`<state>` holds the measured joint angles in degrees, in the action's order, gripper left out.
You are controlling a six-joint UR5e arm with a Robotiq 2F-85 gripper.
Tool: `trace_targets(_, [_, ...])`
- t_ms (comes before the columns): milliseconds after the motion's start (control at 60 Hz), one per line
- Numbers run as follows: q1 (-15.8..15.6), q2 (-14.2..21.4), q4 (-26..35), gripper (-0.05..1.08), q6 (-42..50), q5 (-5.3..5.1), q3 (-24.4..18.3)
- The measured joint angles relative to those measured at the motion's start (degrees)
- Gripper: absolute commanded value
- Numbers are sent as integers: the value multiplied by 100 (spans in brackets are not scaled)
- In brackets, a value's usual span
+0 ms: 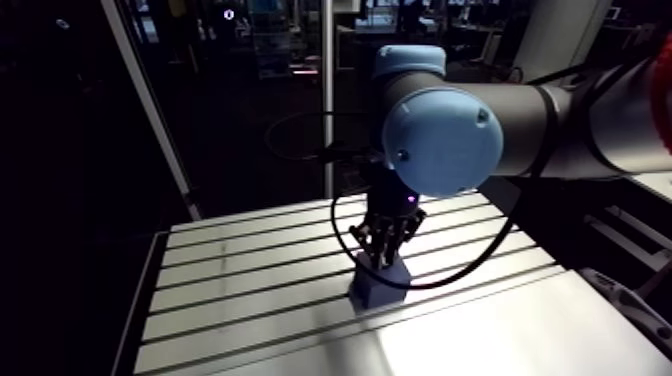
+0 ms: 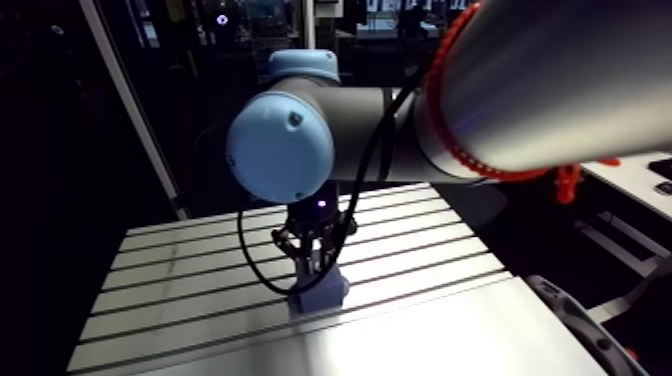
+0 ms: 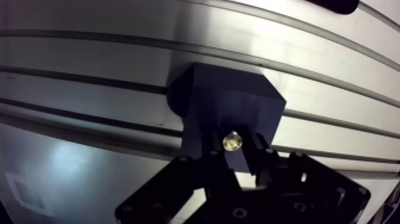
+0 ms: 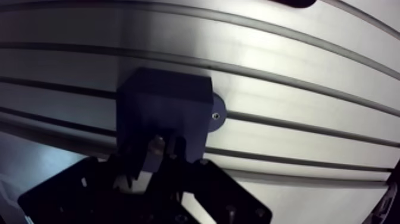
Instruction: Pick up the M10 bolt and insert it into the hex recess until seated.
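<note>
Arm view: at the lower centre of the frame the gripper (image 1: 386, 252) hangs straight down with its tips at the top of a blue block (image 1: 378, 288). The block stands on the slotted table (image 1: 250, 290). The grip cannot be read from here.

Wrist view: the two fingers (image 3: 257, 154) are clamped on the M10 bolt (image 3: 232, 142), its pale end facing the camera. The bolt is right against the block. Whether its far end has entered the block cannot be told. A round foot (image 4: 215, 116) with a screw lies beside the block on the table.
</note>
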<state>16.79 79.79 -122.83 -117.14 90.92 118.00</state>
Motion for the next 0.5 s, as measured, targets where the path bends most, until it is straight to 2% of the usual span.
trace_targets(500, [0, 10, 0, 68, 6, 1, 8])
